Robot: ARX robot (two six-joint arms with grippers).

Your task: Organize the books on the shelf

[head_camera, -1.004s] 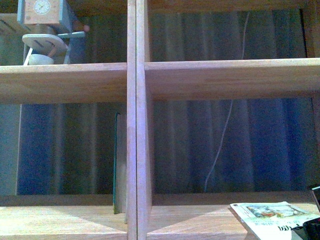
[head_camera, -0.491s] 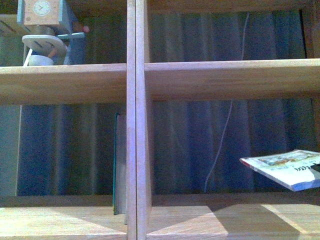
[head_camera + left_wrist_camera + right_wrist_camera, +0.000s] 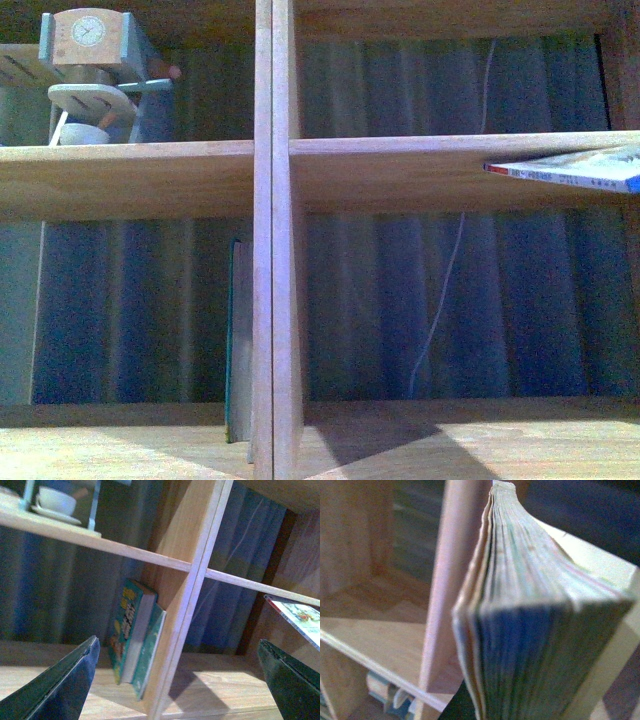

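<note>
The pale white-green book (image 3: 572, 169) hangs flat at the far right, level with the front edge of the upper board of the light-wood shelf (image 3: 272, 240). My right gripper is shut on it, and in the right wrist view its page edges (image 3: 530, 630) fill the picture and hide the fingers. A dark teal book (image 3: 238, 340) stands upright in the lower left compartment against the central divider. In the left wrist view it (image 3: 150, 650) leans beside a thicker teal book (image 3: 127, 627). My left gripper (image 3: 177, 647) is open in front of that divider, holding nothing.
A small clock (image 3: 85, 32) and a white cup on a saucer (image 3: 55, 501) stand in the upper left compartment. Dark curtains and a hanging white cord (image 3: 440, 310) show through the open back. The lower right compartment holds no books.
The pale book has risen from the lower board at the bottom right up to the level of the upper board. The whole shelf sits slightly lower in the front view.
</note>
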